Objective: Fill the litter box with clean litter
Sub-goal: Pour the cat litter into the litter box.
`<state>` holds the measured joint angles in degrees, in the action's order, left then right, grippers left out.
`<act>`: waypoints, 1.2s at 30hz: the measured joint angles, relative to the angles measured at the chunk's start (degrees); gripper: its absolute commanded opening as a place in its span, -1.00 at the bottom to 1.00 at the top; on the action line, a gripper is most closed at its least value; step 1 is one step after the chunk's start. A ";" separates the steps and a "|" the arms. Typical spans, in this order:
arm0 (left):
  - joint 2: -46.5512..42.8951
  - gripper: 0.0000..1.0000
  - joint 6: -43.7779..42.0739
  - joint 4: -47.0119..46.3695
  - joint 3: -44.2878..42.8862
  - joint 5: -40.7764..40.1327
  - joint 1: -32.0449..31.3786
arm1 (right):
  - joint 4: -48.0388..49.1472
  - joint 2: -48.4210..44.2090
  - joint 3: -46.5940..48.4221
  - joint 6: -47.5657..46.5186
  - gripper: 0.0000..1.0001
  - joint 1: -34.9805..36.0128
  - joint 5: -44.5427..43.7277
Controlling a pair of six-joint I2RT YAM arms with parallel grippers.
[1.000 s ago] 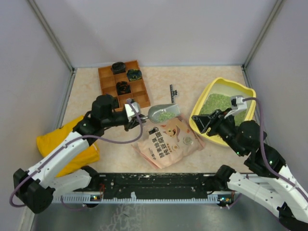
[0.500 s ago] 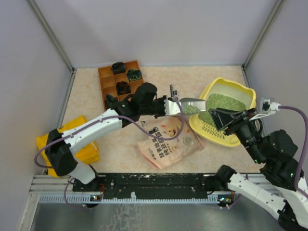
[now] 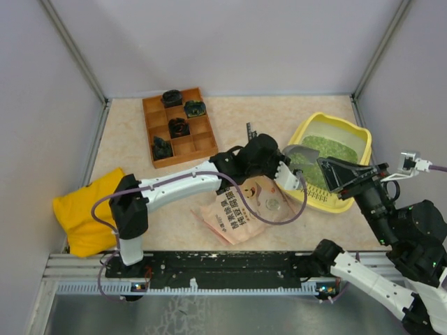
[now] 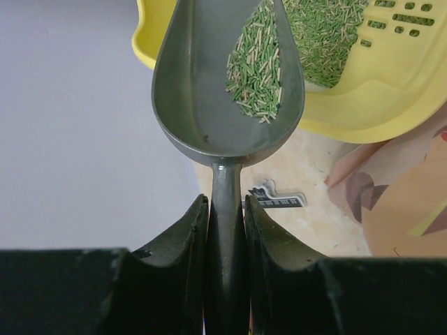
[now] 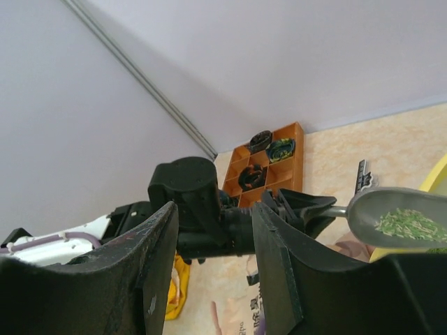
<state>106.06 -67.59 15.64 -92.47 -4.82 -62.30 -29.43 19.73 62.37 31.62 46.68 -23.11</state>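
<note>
The yellow litter box (image 3: 334,118) sits at the right, tilted, with green clean litter (image 3: 328,148) inside. My left gripper (image 3: 283,167) is shut on the handle of a grey scoop (image 3: 299,152), whose bowl is over the box's left rim. In the left wrist view my left gripper (image 4: 225,209) clamps the scoop (image 4: 202,91). The scoop holds a small heap of litter (image 4: 257,66) above the box (image 4: 377,98). My right gripper (image 3: 342,174) is open and empty, raised over the box. It also shows in the right wrist view (image 5: 213,230), with the scoop (image 5: 398,216) at the right.
A pink printed pouch (image 3: 244,202) lies flat below the left gripper. A brown wooden compartment tray (image 3: 178,129) with dark items is at the back left. A yellow cloth bag (image 3: 87,209) lies at the left edge. A small black strip (image 3: 249,130) lies near the scoop.
My left arm has carried the scoop right, from beside the pouch to over the litter box's left rim. My right gripper has drawn back to the right and risen.
</note>
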 measured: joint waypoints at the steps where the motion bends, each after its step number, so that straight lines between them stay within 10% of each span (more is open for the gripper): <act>1: 0.61 -1.00 -2.05 -0.24 -0.35 -1.49 -0.83 | 0.09 -0.17 0.00 0.02 -0.07 0.00 -0.09; 23: 5.42 -1.00 -35.78 -19.28 4.07 -25.38 -8.11 | 0.33 -0.35 -0.07 -0.11 -0.05 0.00 -0.85; 36: 5.49 -1.00 -27.23 -18.18 4.22 -24.68 -7.48 | 0.70 -0.33 -0.20 -0.04 -0.04 0.00 -0.79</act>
<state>111.55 -94.83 -2.55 -88.25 -29.50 -69.78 -28.73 19.40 62.17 31.57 46.68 -23.90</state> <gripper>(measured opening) 0.297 0.475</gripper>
